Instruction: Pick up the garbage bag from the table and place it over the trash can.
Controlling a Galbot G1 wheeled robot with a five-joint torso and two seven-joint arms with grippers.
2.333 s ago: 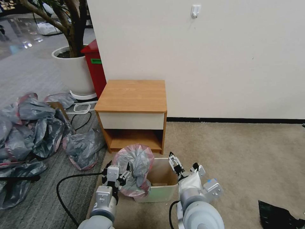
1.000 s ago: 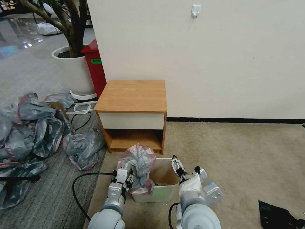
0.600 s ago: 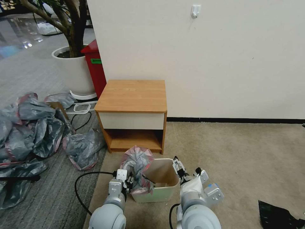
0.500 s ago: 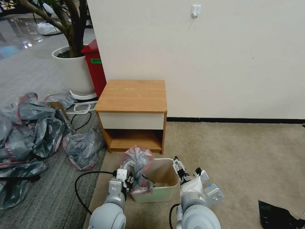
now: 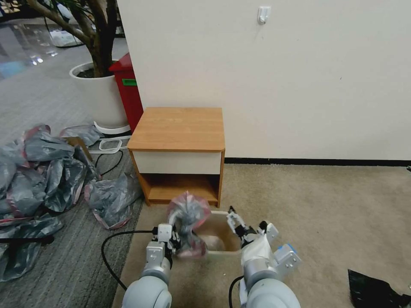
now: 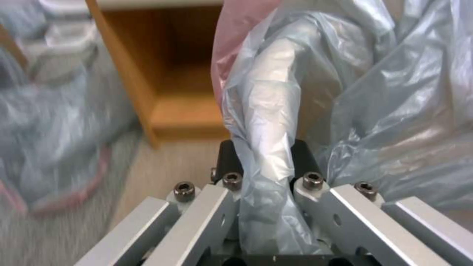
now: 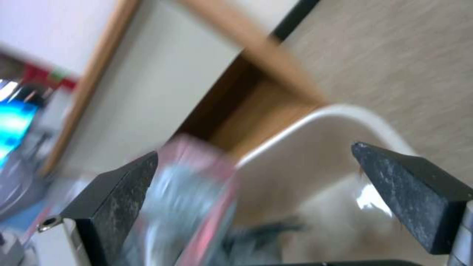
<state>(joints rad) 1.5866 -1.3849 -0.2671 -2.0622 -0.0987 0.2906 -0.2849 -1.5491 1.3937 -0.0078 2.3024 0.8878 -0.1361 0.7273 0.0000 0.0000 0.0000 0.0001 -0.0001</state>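
Observation:
The garbage bag [image 5: 188, 222], crinkly grey with a pink rim band, hangs bunched at the left edge of the beige trash can [image 5: 224, 244] on the carpet. My left gripper [image 5: 173, 243] is shut on a fold of the garbage bag [image 6: 305, 92], which runs up between its fingers [image 6: 231, 162]. At the can's right rim my right gripper [image 5: 247, 220] stands open, holding nothing. In the right wrist view the open gripper [image 7: 256, 177] frames the trash can's rim [image 7: 345, 111] and the garbage bag [image 7: 192, 192]. The table [image 5: 180, 128] stands just behind the can, its top bare.
A heap of grey bags [image 5: 43, 171] lies on the floor to the left, with a black cable [image 5: 107, 252] beside my left arm. A red bin [image 5: 126, 90] and a white plant pot [image 5: 100, 94] stand behind the table. A wall runs along the back.
My left gripper has carried the bag a little to the right, toward the can's opening. The trash can has shifted and shows less of its near wall. My right gripper has edged up.

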